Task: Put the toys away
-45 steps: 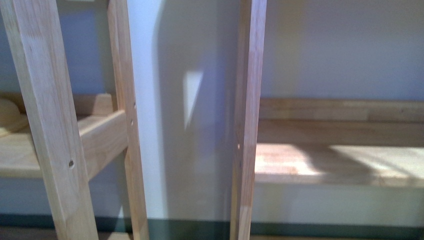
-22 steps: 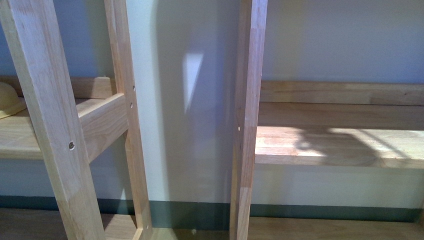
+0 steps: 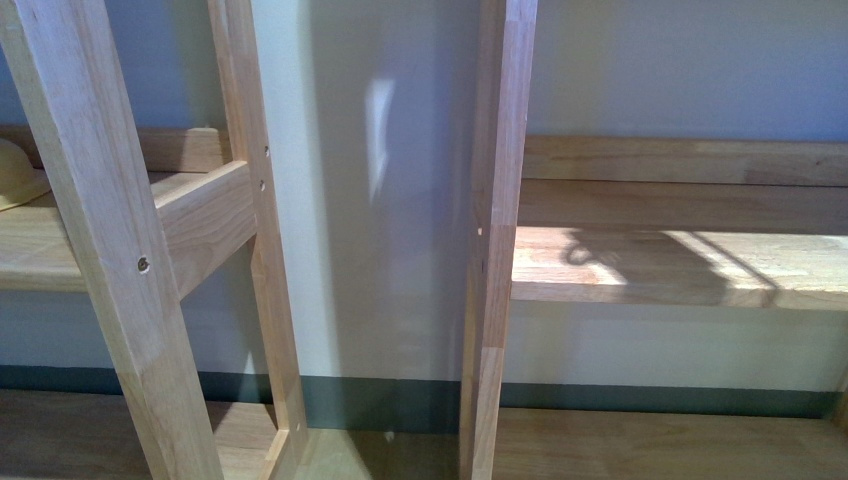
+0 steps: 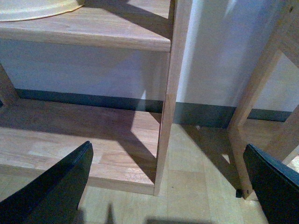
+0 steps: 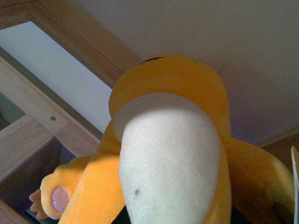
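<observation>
Orange-yellow plush animal [image 5: 173, 154], soft and pillow-like, fills most of the right wrist view, pressed so near the lens that its pale cream belly panel [image 5: 170, 158] takes up the centre of the picture. A rounded paw with a pink pad [image 5: 60, 198] juts out at about 8 o'clock from that belly. Behind the toy run light wooden frame beams [image 5: 44, 116] against a plain pale wall [image 5: 224, 37]. Only the dark fingertips of the right gripper show in that view, at the bottom edge on either side of the belly, so whether its jaws are pinching the toy or spread apart cannot be told, and what holds the toy up is hidden.

In the left wrist view the left gripper [image 4: 170, 186] shows two dark fingers [image 4: 56, 191] spread wide, one at 7 o'clock and the other at 5 o'clock of the picture, with nothing between them. Beyond them stands a light wooden shelf unit [image 4: 117, 30], its upright post [image 4: 170, 93] reaching down to a pale wood floor [image 4: 187, 182]. A cream-coloured rounded object [image 4: 32, 8] sits on the upper shelf board at 11 o'clock, only partly visible.

The front view shows neither arm. A slanted wooden post [image 3: 100, 240] stands at 9 o'clock, a straight wooden upright [image 3: 495, 240] near the middle, and a sunlit wooden shelf board [image 3: 680, 265] at 3 o'clock, with a dark skirting strip [image 3: 400, 400] along the wall's base.
</observation>
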